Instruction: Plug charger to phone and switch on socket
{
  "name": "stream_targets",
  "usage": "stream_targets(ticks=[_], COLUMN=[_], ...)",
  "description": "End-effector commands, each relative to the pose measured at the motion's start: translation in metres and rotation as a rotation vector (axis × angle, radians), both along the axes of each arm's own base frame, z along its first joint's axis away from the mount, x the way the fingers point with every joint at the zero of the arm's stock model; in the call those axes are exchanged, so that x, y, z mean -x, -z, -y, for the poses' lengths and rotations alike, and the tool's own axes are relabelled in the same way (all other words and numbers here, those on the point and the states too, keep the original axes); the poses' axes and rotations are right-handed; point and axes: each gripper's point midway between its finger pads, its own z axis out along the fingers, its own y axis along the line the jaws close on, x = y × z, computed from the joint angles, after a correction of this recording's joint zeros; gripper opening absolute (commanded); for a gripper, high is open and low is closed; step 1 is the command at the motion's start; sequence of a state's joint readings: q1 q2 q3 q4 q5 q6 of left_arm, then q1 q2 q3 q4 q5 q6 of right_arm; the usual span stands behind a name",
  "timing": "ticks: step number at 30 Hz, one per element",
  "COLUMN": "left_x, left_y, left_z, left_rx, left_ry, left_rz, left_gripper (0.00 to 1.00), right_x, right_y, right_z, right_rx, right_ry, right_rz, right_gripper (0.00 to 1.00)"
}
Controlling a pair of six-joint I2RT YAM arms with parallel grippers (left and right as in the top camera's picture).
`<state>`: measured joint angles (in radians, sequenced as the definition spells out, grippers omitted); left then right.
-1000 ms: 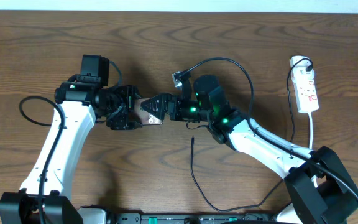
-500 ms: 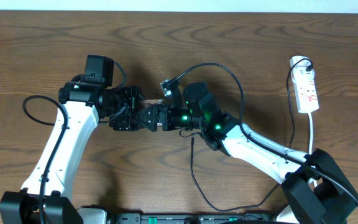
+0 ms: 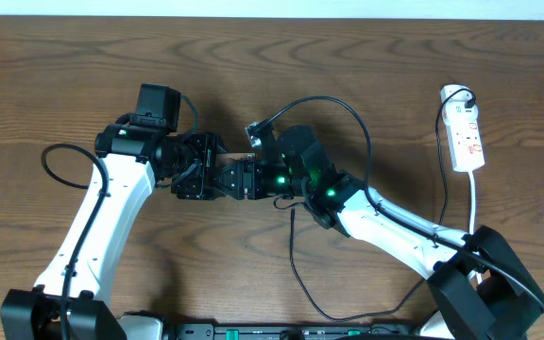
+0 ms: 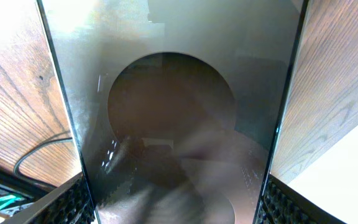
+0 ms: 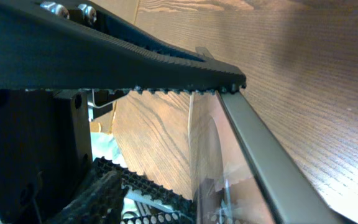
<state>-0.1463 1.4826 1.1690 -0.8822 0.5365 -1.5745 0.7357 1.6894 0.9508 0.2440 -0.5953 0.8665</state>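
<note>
The phone (image 4: 179,112) fills the left wrist view, glossy brownish-grey. My left gripper (image 4: 179,208) is shut on its two long edges. In the overhead view the left gripper (image 3: 201,178) and right gripper (image 3: 236,179) meet tip to tip at mid-table, and the phone between them is almost hidden. In the right wrist view the right gripper (image 5: 244,149) straddles the phone's other end (image 5: 229,180), with both fingers closing toward its edges. The charger's black plug tip (image 3: 293,215) lies on the table just below the right gripper. The white socket (image 3: 467,137) lies at the far right.
The charger's thin cable (image 3: 296,269) runs from the tip toward the front edge, loops right and rises to the plug at the socket's top (image 3: 456,94). A white cord (image 3: 474,203) leaves the socket's lower end. A thick black arm cable (image 3: 59,165) loops at the left.
My right gripper has moved left and now covers the phone's free end, which was bare a second ago. My left arm has shifted slightly right with the phone.
</note>
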Motion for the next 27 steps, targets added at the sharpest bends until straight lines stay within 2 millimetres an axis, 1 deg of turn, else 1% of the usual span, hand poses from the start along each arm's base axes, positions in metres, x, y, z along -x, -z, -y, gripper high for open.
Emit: stream_targets(ticks=[1, 8, 15, 27], left_x=[0.001, 0.002, 0.005, 0.006], left_y=[-0.012, -0.012, -0.012, -0.012], left_z=[0.006, 0.006, 0.015, 0.017], left_rx=[0.037, 0.035, 0.034, 0.035], left_ry=[0.007, 0.02, 0.048, 0.056], left_rz=[0.021, 0.029, 0.029, 0.029], left_gripper=[0.07, 0.07, 0.08, 0.07], right_x=[0.0, -0.001, -0.001, -0.001], right_y=[-0.004, -0.004, -0.004, -0.004], right_z=[-0.003, -0.003, -0.003, -0.003], right_rx=[0.0, 0.002, 0.003, 0.003], right_ry=[-0.003, 0.001, 0.003, 0.003], right_rz=[0.026, 0.027, 0.028, 0.028], right_gripper=[0.55, 0.52, 0.51, 0.42])
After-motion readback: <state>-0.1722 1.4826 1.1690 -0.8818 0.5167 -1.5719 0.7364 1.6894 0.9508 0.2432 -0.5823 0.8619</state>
